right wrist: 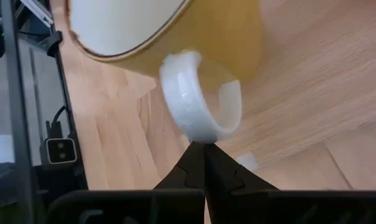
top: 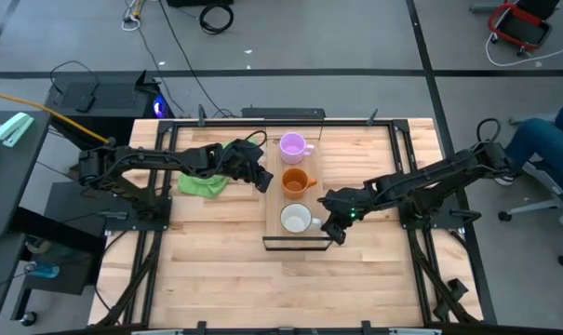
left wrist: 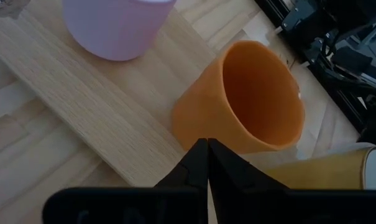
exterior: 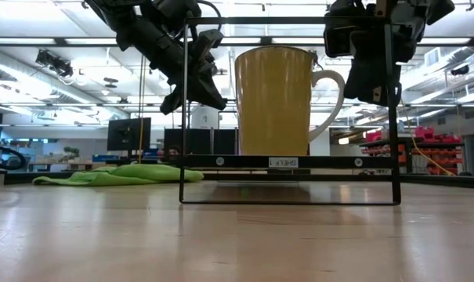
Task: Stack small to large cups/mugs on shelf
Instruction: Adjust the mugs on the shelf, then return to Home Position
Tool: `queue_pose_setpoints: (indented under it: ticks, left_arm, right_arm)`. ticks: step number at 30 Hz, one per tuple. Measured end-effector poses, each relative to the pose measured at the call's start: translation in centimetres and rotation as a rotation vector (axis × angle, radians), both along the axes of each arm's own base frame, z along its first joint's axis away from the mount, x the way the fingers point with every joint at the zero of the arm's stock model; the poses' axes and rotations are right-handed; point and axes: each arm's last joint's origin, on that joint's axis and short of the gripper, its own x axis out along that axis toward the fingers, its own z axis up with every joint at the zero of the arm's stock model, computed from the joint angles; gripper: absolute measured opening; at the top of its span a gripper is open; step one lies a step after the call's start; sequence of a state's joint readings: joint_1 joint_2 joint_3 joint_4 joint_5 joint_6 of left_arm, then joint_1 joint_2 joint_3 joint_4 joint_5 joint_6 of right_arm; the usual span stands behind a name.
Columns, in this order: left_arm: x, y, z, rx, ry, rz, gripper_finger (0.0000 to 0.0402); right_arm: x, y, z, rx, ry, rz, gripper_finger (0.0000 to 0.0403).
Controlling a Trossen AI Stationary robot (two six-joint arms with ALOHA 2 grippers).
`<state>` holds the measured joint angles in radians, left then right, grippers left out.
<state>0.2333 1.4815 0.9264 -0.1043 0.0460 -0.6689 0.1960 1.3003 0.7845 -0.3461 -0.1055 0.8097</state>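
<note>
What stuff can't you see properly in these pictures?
- Purple mug: the left wrist view's edge cuts off its rim.
- Orange mug: hidden in the low view behind the white mug; handle unseen in the left wrist view.
- White mug's rim: cut off in the right wrist view.
- Shelf label: too small in the low view.

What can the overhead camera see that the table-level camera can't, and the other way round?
Only the high view shows the purple mug and orange mug lined up behind the white mug on the shelf. Only the low view shows that mug's yellowish outer wall, its standing upright, and the room behind. Both show the green cloth, the left gripper and the right gripper by the shelf.
</note>
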Motion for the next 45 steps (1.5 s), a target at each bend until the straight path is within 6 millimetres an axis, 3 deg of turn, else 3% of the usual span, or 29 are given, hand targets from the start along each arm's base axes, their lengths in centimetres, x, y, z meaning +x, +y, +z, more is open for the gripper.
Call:
queue_pose_setpoints:
  ticks: [7,13,28,39,45]
  left_arm:
    - [-0.1,0.3,0.3,0.004,-0.015,0.009,0.0023]
    - [-0.5,0.9,2.4,0.043,-0.089,0.019,0.0026]
    - [-6.8,1.3,10.3,0.206,-0.342,0.063,0.0025]
    - [-10.2,-1.2,13.5,0.213,-0.492,0.02,0.0017]
    - [-12.6,-2.2,13.8,0.215,-0.44,-0.007,0.0022]
  right_arm:
    - [-0.9,-0.2,0.4,0.0,0.032,-0.008,0.0]
    - [-2.6,-1.1,1.8,0.01,0.043,-0.05,0.0002]
    - [-6.9,-3.2,7.3,0.047,-0.256,-0.106,0.0005]
    - [-9.3,-3.1,8.8,0.087,-0.344,-0.071,0.0012]
    - [-10.5,-3.0,9.2,0.12,-0.352,-0.015,0.0012]
